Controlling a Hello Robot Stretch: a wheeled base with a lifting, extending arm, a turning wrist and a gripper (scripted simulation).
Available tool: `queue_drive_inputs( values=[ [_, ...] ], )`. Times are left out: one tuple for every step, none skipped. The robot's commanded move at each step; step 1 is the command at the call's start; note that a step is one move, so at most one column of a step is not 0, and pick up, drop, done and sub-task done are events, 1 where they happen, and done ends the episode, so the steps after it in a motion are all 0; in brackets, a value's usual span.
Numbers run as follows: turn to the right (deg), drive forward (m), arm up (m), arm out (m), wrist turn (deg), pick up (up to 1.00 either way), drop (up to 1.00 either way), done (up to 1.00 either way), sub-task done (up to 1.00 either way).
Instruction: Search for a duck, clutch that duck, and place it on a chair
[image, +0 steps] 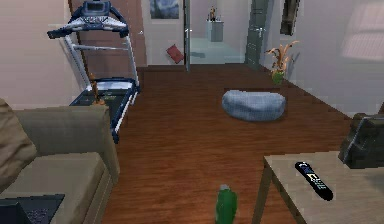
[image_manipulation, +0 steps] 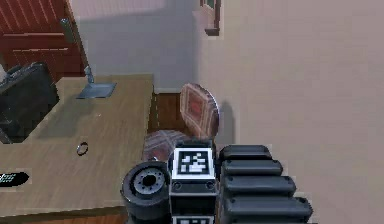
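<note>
Gripper (image_manipulation: 150, 187) low by wooden desk (image_manipulation: 95, 125) — cannot tell if holding anything; patterned chair (image_manipulation: 198, 106) beside desk.

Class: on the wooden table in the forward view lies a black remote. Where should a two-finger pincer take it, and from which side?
Probably grip the remote across its narrow width, near mid-length, coming down from above: it lies flat on the table, long and slim, so only its long side edges offer opposing faces.
</note>
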Motion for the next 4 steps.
queue_drive_inputs(
  values=[
    [0.0,0.0,0.0,0.48,0.0,0.0,0.0,0.0,0.0],
    [0.0,0.0,0.0,0.0,45.0,0.0,0.0,0.0,0.0],
    [0.0,0.0,0.0,0.0,42.0,0.0,0.0,0.0,0.0],
    [0.0,0.0,-0.38,0.0,0.0,0.0,0.0,0.0,0.0]
  ],
)
